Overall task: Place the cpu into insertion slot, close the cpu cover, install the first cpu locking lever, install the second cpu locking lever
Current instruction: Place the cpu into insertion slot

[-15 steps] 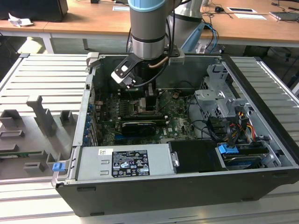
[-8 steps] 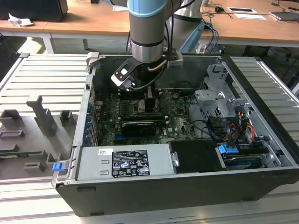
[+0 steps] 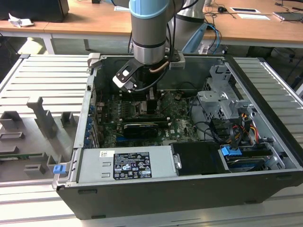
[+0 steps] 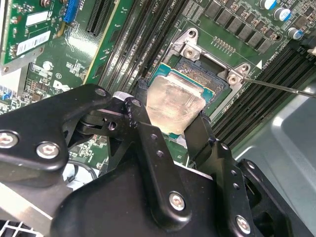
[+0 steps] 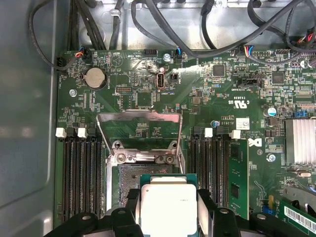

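Observation:
My gripper point(image 4: 170, 112) point(image 5: 169, 210) is shut on the cpu point(image 4: 174, 104) point(image 5: 168, 205), a flat square chip with a silver top, its black fingers point(image 4: 141, 106) pressing two opposite edges. The cpu hangs just over the insertion slot point(image 4: 205, 74) point(image 5: 129, 175), covering part of it, and the dark pin field shows past the chip's far edge. The cpu cover point(image 5: 140, 115) stands swung open behind the slot. A thin metal locking lever point(image 4: 276, 85) sticks out beside the slot, unlatched. In the exterior view the gripper point(image 3: 149, 101) reaches down into the open computer case.
Rows of memory slots point(image 5: 81, 173) flank the slot on both sides. A long black card point(image 3: 142, 127) lies in front of the gripper, a power supply point(image 3: 125, 163) at the case front, and a drive cage with cables point(image 3: 222, 101) on the exterior view's right. A grey fixture plate point(image 3: 42, 118) lies left of the case.

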Motion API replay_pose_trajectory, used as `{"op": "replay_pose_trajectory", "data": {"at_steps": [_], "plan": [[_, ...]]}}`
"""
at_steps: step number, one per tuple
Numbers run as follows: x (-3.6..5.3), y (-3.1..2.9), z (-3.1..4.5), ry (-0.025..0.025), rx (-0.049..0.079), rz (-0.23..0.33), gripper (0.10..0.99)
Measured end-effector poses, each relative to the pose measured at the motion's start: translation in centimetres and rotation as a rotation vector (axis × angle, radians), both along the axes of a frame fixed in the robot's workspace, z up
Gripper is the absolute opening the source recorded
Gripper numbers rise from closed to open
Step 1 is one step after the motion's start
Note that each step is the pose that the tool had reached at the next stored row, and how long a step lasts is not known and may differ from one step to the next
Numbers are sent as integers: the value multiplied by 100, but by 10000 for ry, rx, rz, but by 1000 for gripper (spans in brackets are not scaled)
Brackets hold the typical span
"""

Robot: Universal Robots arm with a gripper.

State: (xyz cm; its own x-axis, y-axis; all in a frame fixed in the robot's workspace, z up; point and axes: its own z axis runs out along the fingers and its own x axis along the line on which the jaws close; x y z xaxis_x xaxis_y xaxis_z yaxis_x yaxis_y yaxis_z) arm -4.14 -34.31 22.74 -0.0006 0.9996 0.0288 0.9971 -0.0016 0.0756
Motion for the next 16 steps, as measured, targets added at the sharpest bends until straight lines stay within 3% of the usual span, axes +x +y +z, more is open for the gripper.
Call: {"op": "replay_pose_trajectory", "data": {"at_steps": [16], "plan": [[0,2,-25,0,0,0,541]]}}
